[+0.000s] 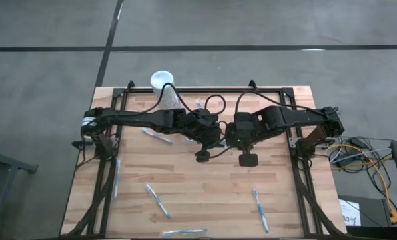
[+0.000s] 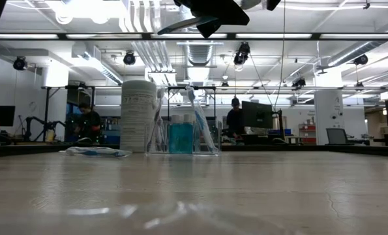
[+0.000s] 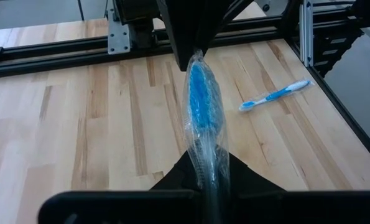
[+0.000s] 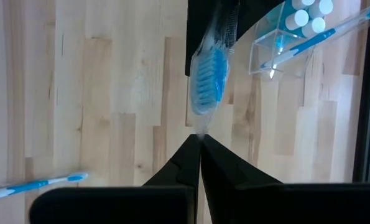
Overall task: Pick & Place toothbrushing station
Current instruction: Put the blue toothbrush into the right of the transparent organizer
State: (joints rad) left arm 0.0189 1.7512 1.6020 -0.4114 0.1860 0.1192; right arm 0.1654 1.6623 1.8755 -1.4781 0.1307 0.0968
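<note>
My two claws meet over the middle of the wooden desk (image 1: pixel 185 213), and between them they hold one wrapped toothbrush (image 3: pixel 204 118), blue bristles inside clear film. My left claw (image 3: pixel 211 180) is pressed together on the brush's wrapped handle, just below the bristles. My right claw (image 4: pixel 199 146) is pressed together on the other end, so the brush's long axis runs from one claw to the other.

The toothbrushing station (image 4: pixel 296 34), a small clear plastic holder with a brush already leaning in it, stands near the desk's far edge, just beside the white cylinder (image 1: pixel 162 81). It sits on the left arm's side of the meeting point, beyond both claws. I judge my left claw the nearer one. Loose toothbrushes lie scattered elsewhere on the desk.
</note>
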